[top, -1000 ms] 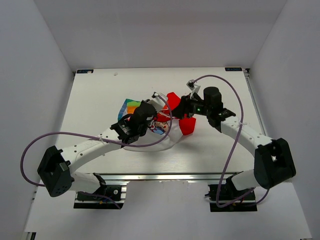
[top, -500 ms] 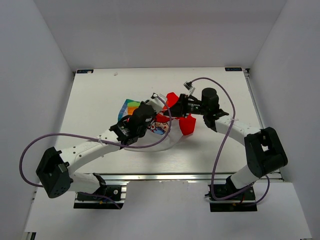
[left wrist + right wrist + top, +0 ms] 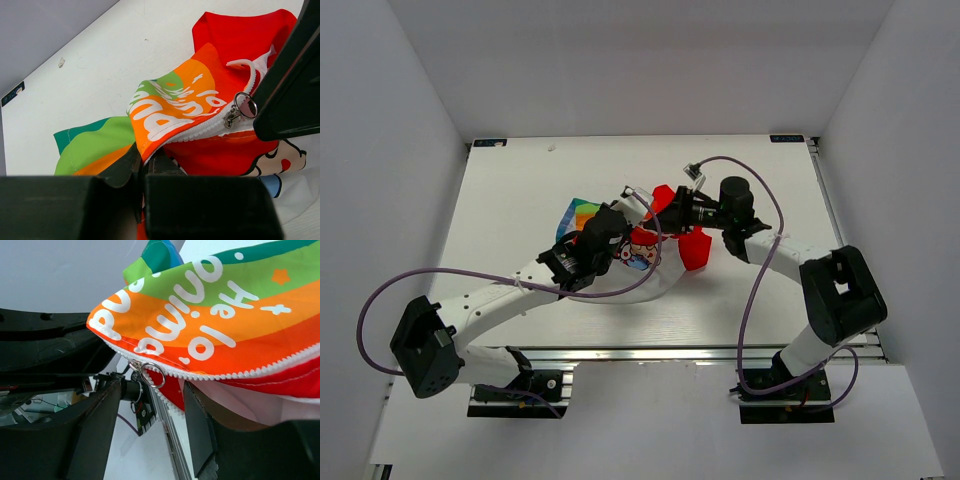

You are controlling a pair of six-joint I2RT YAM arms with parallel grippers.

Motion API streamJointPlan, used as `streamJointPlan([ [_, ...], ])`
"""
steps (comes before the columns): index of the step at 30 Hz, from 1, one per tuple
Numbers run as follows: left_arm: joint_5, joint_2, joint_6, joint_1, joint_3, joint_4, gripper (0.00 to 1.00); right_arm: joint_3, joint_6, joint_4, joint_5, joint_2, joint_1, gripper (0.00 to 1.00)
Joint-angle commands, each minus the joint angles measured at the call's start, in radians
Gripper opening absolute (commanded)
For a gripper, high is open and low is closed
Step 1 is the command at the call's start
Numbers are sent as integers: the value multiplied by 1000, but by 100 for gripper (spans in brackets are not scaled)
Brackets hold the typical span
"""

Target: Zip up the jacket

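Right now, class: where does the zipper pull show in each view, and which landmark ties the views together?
Top external: too small to pick out on the jacket.
Left wrist: zipper pull right of centre, at the rainbow hem's lower edge.
Right wrist: zipper pull left of centre, hanging under the hem.
Shared landmark: the rainbow hem.

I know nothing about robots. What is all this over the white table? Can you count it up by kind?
Small white fabric jacket with rainbow hem: 1
Black-and-white robot arms: 2 (left, right)
Thin purple cables: 2 ()
Total: 5
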Motion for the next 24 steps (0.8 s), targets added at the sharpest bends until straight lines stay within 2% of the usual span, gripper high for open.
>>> streamJointPlan([
  [1,11,-29,-12,-6,13,30,0,41,51,99,-18,17,8,59],
  [9,5,-44,-18,-4,0,36,0,57,109,160,-40,35,17,53],
  [14,0,-49,-20,-4,-7,39,0,43,91,137,-11,18,18,44],
  [22,2,-56,-21,-6,-7,33,0,38,98,119,11,18,18,37],
  [24,2,-58,-21,-6,-8,33,0,34,94,114,26,11,18,32],
])
